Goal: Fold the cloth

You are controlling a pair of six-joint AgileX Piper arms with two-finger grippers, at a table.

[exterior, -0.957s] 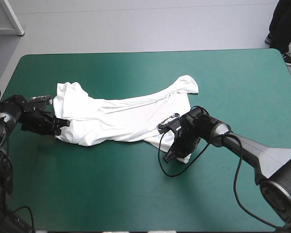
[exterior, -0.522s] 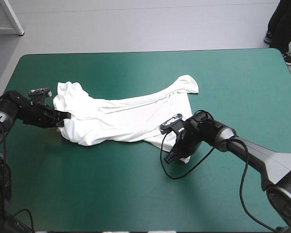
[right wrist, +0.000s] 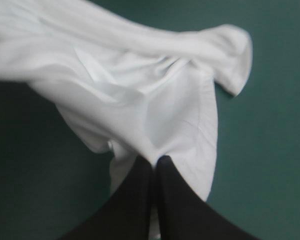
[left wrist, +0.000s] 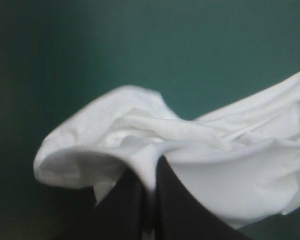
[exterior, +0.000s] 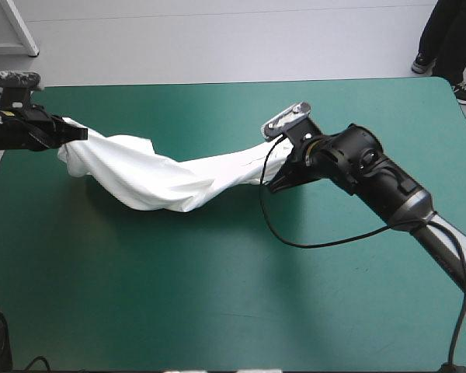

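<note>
The white T-shirt (exterior: 151,175) hangs stretched above the teal-green cover, sagging in the middle between both arms. My left gripper (exterior: 76,134) holds its left end near the table's far left corner, fingers shut on the cloth. My right gripper (exterior: 273,185) pinches the other end near the table's middle. In the left wrist view the T-shirt (left wrist: 190,150) bunches in folds over my left gripper (left wrist: 150,172). From the right wrist, the T-shirt (right wrist: 140,90) drapes ahead of my right gripper (right wrist: 154,162), a thin fold caught between the fingers.
The teal-green cover (exterior: 217,295) lies bare across the near half and the right side of the table. A black cable loop hangs under the right arm over the table's middle.
Both grippers have risen and moved toward the far edge, lifting the T-shirt off the table. The left end went far left; the shirt now hangs stretched instead of lying crumpled.
</note>
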